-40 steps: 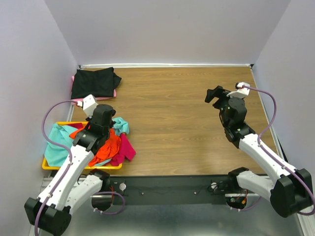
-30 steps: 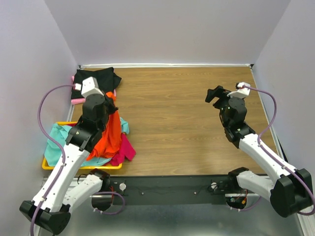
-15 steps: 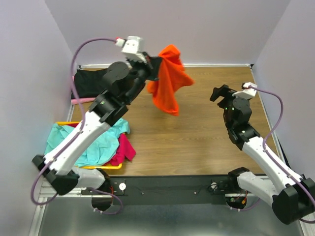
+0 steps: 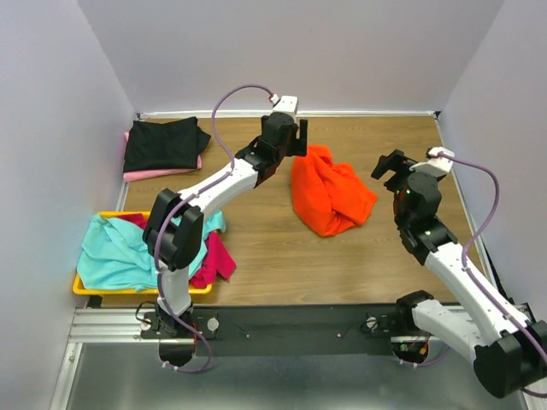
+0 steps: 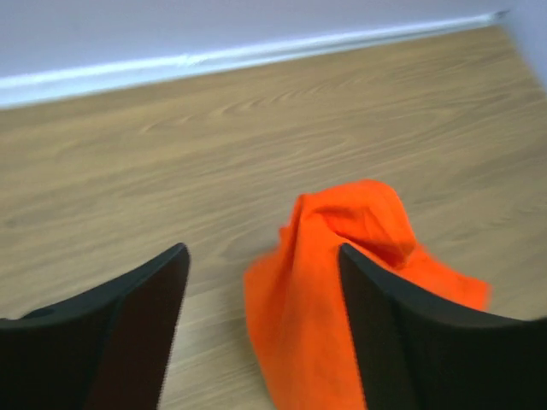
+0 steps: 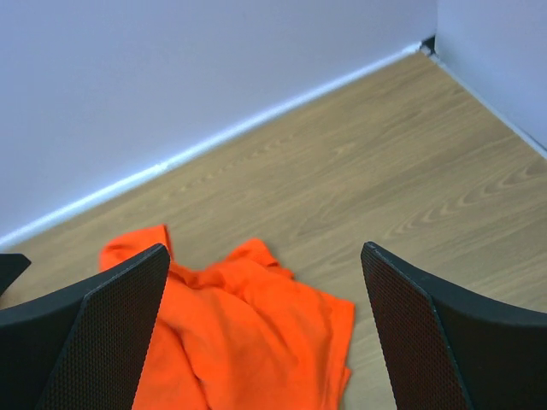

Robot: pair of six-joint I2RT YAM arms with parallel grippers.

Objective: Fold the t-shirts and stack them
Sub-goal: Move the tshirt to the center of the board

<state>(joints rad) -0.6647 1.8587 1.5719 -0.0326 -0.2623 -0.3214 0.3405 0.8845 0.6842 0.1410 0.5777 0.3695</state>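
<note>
The job looks barely begun. The tabletop point(image 4: 282, 256) is mostly bare wood. At its near-left edge the yellow tray point(image 4: 81, 289) holds a rumpled heap, the teal t-shirt point(image 4: 120, 252) on top and spilling over the rim, the magenta t-shirt point(image 4: 220, 260) hanging out beside it. Neither is folded.

The orange t-shirt point(image 4: 329, 201) lies crumpled in a mound on the tabletop, right of centre, between the two arms. It would have to be spread flat before any fold is made.

In the far-left corner the black t-shirt point(image 4: 162, 143) rests on the pale pink t-shirt point(image 4: 158, 173). That may be the start of a stack, though the black one sits loosely and I cannot say how neatly either is folded.

The left tool point(image 4: 295, 137) is stretched out just beside the orange mound's far-left edge. Its wrist camera shows the fingers spread wide with nothing between them, the cloth lying on the wood past them. The right tool point(image 4: 389, 166) hovers to the right of the mound, also gaping and empty.

About a second ago the orange t-shirt was part of the tray heap. Half a second ago it hung in the air from the left tool, over the far middle of the tabletop. Now it has been let go and has settled. The left arm has reached out farther, and the right arm has hardly shifted.
</note>
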